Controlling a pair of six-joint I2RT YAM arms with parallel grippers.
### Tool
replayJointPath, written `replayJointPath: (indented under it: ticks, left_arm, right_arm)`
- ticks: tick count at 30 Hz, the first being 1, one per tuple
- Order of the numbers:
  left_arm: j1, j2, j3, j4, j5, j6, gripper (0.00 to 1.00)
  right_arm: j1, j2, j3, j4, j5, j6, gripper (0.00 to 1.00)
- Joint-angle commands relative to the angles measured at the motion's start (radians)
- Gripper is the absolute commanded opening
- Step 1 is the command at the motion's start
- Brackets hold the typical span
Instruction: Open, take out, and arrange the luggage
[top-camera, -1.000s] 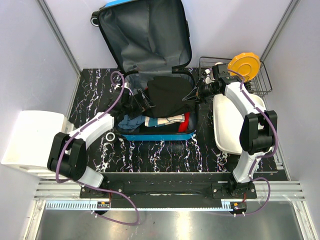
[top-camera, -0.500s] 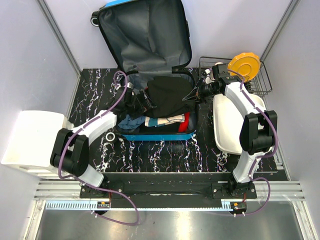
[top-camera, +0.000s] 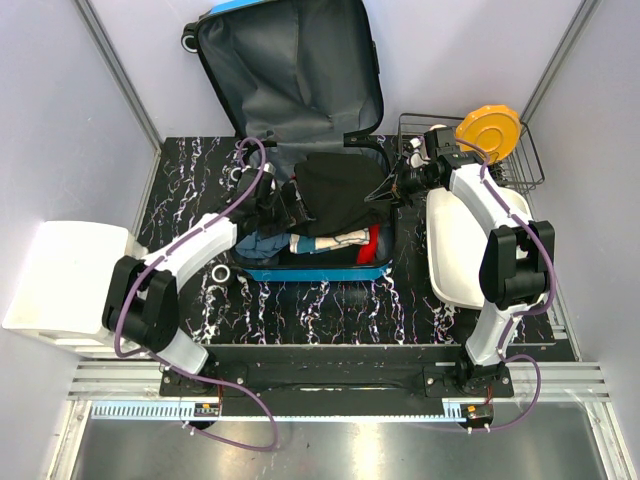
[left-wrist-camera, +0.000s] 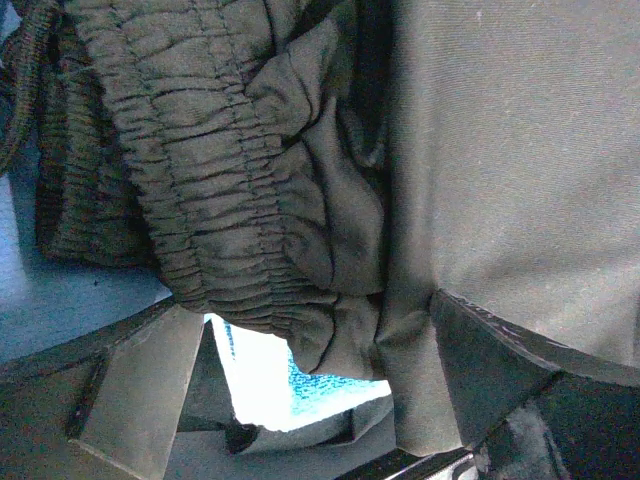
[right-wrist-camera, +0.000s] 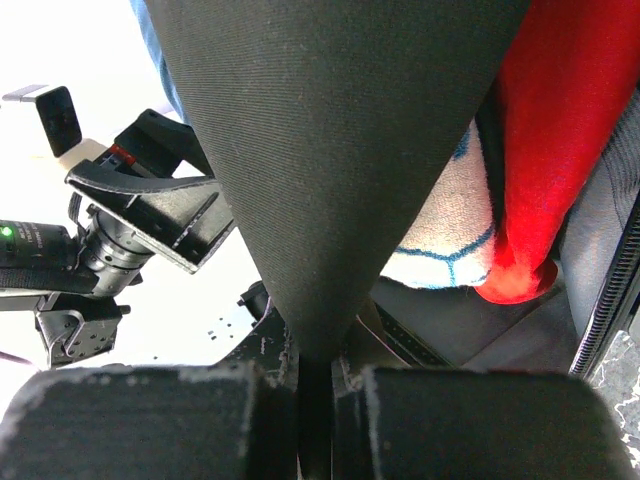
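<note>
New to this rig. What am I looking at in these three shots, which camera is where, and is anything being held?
These are two robot arms bolted at the near edge of a table. The top view looks down from above and behind them. The other two pictures come from a camera on each wrist.

On the black marbled table lies an open blue suitcase, its lid propped up and clothes inside. White bins sit on the left and right. A wire basket holding a yellow disc stands at the far right.

The right tool is shut, pinching a black garment, with a red garment beside it. The left tool is open among gathered dark fabric.
</note>
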Motion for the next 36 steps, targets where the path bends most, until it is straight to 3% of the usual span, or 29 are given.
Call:
replayJointPath:
  ticks: [1, 3, 5, 7, 8, 10, 12, 18, 29, 36]
  left_arm:
    - [-0.026, 0.036, 0.041, 0.016, 0.019, -0.007, 0.99]
    - [-0.025, 0.05, 0.039, 0.018, 0.021, -0.024, 0.99]
    - [-0.025, 0.059, 0.033, 0.028, 0.024, -0.032, 0.92]
    - [-0.022, 0.045, 0.027, 0.065, 0.024, -0.035, 0.79]
    - [-0.02, 0.036, 0.025, 0.079, 0.022, -0.036, 0.64]
    - [-0.019, 0.004, 0.031, 0.116, 0.019, -0.016, 0.52]
    - [-0.019, -0.021, 0.048, 0.143, 0.022, 0.025, 0.3]
    - [-0.029, -0.058, 0.108, 0.111, 0.028, 0.106, 0.02]
    - [-0.132, -0.113, 0.307, 0.085, 0.031, 0.327, 0.0]
    - [-0.239, -0.071, 0.441, 0.116, 0.067, 0.373, 0.0]
  right_arm:
    - [-0.013, -0.019, 0.056, 0.014, 0.015, -0.005, 0.0]
    - [-0.013, -0.018, 0.062, 0.014, 0.017, -0.007, 0.0]
    - [-0.013, -0.018, 0.062, 0.014, 0.018, -0.007, 0.0]
    - [-0.013, -0.019, 0.063, 0.011, 0.022, -0.011, 0.0]
    - [-0.013, -0.021, 0.063, 0.01, 0.022, -0.016, 0.0]
    - [-0.013, -0.025, 0.068, 0.004, 0.023, -0.022, 0.0]
    - [-0.013, -0.03, 0.076, 0.002, 0.023, -0.03, 0.0]
    - [-0.013, -0.033, 0.093, 0.002, 0.028, -0.04, 0.0]
    - [-0.019, -0.132, 0.237, -0.056, 0.067, -0.169, 0.0]
    - [-0.105, -0.268, 0.209, -0.168, 0.172, -0.235, 0.0]
